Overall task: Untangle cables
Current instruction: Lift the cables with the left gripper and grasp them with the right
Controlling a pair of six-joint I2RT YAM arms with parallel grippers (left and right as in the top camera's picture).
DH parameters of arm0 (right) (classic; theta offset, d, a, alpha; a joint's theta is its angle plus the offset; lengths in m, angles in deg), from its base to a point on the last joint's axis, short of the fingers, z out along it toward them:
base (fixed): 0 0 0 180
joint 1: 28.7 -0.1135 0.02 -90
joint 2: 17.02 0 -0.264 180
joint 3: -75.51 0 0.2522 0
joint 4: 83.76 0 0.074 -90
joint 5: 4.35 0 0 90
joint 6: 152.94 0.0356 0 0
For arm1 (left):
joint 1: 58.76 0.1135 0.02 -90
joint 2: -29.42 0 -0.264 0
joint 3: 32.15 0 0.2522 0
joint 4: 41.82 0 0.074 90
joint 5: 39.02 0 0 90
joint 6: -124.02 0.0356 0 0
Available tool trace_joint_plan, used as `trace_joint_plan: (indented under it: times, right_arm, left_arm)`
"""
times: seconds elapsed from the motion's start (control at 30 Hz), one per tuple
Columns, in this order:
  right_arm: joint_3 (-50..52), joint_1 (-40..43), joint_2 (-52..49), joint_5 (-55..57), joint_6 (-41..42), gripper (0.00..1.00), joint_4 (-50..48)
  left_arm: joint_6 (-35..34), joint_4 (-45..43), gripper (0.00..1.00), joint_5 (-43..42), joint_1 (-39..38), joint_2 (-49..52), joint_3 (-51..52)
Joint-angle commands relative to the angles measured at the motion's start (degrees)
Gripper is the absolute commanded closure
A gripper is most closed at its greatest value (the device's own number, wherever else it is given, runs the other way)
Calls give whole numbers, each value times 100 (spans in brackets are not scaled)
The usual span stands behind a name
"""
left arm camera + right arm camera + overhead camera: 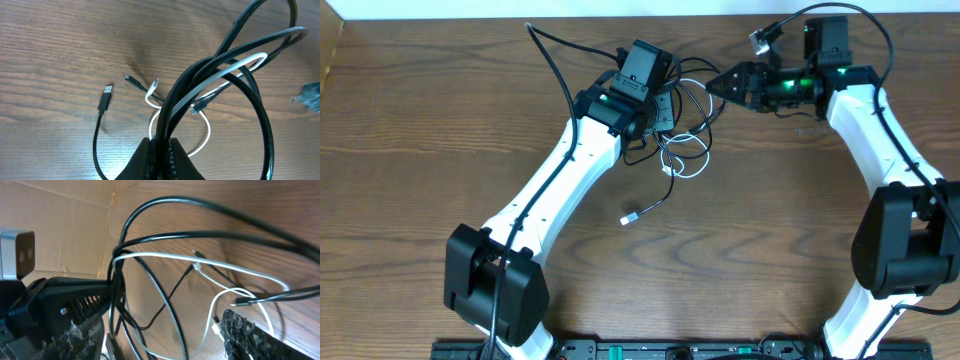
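The black cable (692,68) and the white cable (688,160) lie tangled at the back middle of the wooden table. My left gripper (658,98) is shut on a bundle of both cables (161,142). Loops of the black cable (261,115) and the white cable (206,136) rise from its jaws. The black cable's USB plug (105,97) lies free on the table and shows in the overhead view (629,219). My right gripper (716,85) is open just right of the tangle. Black (200,202) and white (225,265) loops pass between its fingers (160,315).
A thick black arm wire (552,60) runs along the left arm. Cardboard (60,210) stands beyond the table's left edge. The left arm's gripper (65,292) shows close in the right wrist view.
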Motion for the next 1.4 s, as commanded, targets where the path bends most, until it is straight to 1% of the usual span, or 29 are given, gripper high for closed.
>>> trace_joint_plan:
  times: [0.0, 0.13, 0.23, 0.27, 0.3, 0.33, 0.37, 0.47, 0.5, 0.57, 0.63, 0.67, 0.7, 0.8, 0.87, 0.93, 0.97, 1.03, 1.07, 1.1, 1.17, 1.27, 1.37]
  right_arm:
    - [-9, -446, 144, 162, -140, 28, 26]
    - [-9, -855, 140, 772, 4, 29, 26]
    - [-7, -1047, 133, 1644, 455, 37, 118]
    - [-7, -1154, 133, 2472, 935, 43, 293]
    - [-2, -1217, 129, 3082, 1331, 44, 428]
    - [4, -1250, 118, 3412, 1517, 44, 487]
    - [37, -1296, 81, 3895, 1670, 46, 520]
    - [120, -1259, -63, 4068, 1753, 63, 525]
    - [149, -1224, -133, 4065, 1751, 75, 525]
    - [199, -1147, -245, 4065, 1751, 89, 603]
    - [238, -1023, -339, 4065, 1746, 99, 743]
    - [271, -964, -343, 4065, 1742, 99, 780]
    - [337, -863, -343, 4061, 1633, 99, 782]
    - [404, -734, -343, 4024, 1445, 99, 846]
    - [409, -671, -343, 4026, 1307, 99, 938]
    - [409, -570, -343, 4022, 1023, 99, 1088]
    - [409, -538, -343, 3995, 916, 98, 1137]
    - [409, -459, -343, 3849, 516, 99, 1268]
    - [409, -428, -343, 3748, 286, 99, 1325]
    - [409, -402, -343, 3528, -55, 99, 1362]
    - [409, -398, -343, 3110, -474, 99, 1357]
    - [409, -422, -343, 2673, -748, 99, 1279]
    - [409, -452, -343, 2382, -828, 99, 1204]
  left_arm:
    - [48, -28, 93, 13, 13, 22, -59]
    - [50, -26, 93, 7, 11, 22, -59]
    - [48, -70, 93, -144, 13, 22, -59]
    - [48, -107, 93, -142, 13, 22, -59]
    - [48, -133, 93, -201, 13, 20, -59]
    - [48, -151, 93, -317, 13, 20, -59]
    - [50, -177, 93, -623, 24, 20, -59]
    - [48, -254, 93, -1259, 94, 20, -59]
    - [50, -282, 93, -1497, 140, 20, -59]
    - [50, -313, 93, -2013, 286, 20, -59]
    - [52, -334, 93, -2511, 485, 20, -59]
    - [52, -369, 93, -2863, 621, 20, -59]
    - [157, -483, 93, -3556, 837, 20, -59]
    - [203, -649, 92, -4422, 1123, 20, -59]
    - [256, -693, 93, -4677, 1250, 20, -59]
    - [466, -706, 93, -4876, 1443, 20, -59]
    - [494, -706, 92, -4887, 1478, 20, -59]
    - [796, -691, 92, -4870, 1585, 20, -59]
    - [962, -640, 93, -4774, 1626, 20, -59]
    - [1021, -566, 92, -4594, 1626, 20, -59]
    - [1154, -387, 92, -4210, 1552, 22, -46]
    - [1158, -361, 92, -3963, 1370, 24, 20]
    - [1158, -369, 84, -3834, 1132, 68, 35]
